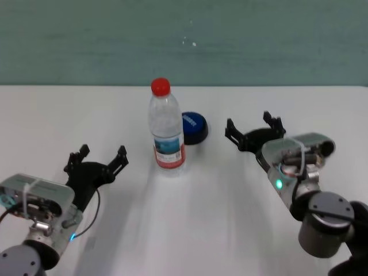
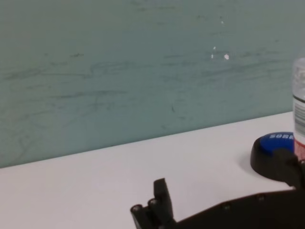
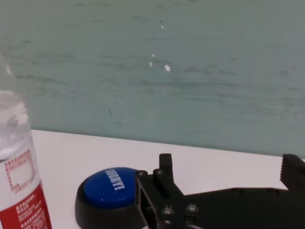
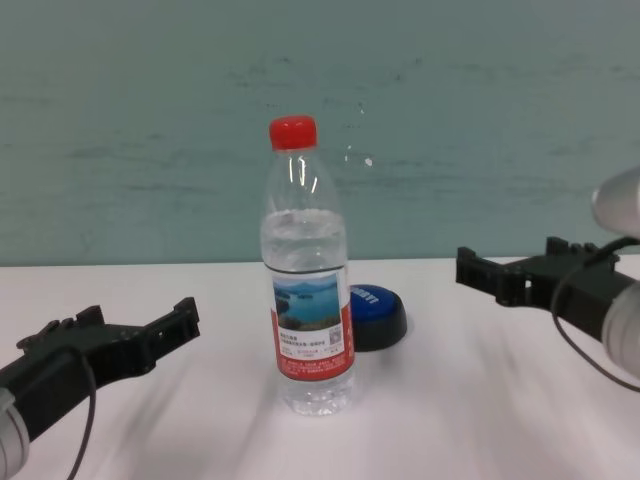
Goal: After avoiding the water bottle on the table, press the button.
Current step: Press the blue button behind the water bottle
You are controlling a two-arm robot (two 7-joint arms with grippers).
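Obstacle: I see the tall clear plastic bottle with red cap (image 1: 167, 127) standing upright just in front of the low blue dome button (image 1: 193, 127).
Open side: bare white bench (image 1: 241, 190) between my right gripper (image 1: 255, 131) and the button.
Left side: my left gripper (image 1: 96, 159) has the bottle in its line.

The table (image 1: 241, 230) (plain white) carries the water bottle (image 1: 167, 129) and the button (image 1: 193, 127).

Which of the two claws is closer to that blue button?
The right gripper: it sits open just to the button's right. The left gripper, also open, is farther off, beyond the bottle.
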